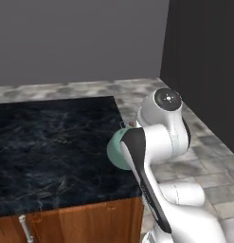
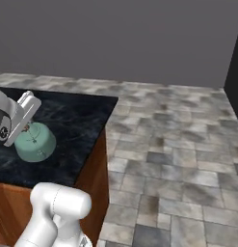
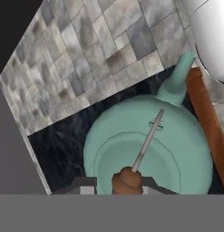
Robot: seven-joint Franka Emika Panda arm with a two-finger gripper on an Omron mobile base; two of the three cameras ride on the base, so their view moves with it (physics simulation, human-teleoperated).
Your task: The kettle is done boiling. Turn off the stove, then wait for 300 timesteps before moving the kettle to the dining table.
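Glossy black marbled desk [image 2: 72, 125] lies below the squat teal-green kettle [image 2: 35, 141]; tool [image 3: 127, 183] pinching its handle should release only once it sits flat.

black marbled table [image 1: 52, 142] on wood base, standing on grey stone tile floor [image 2: 178, 144]. teal kettle [image 2: 36, 142] hangs above its top near the corner.
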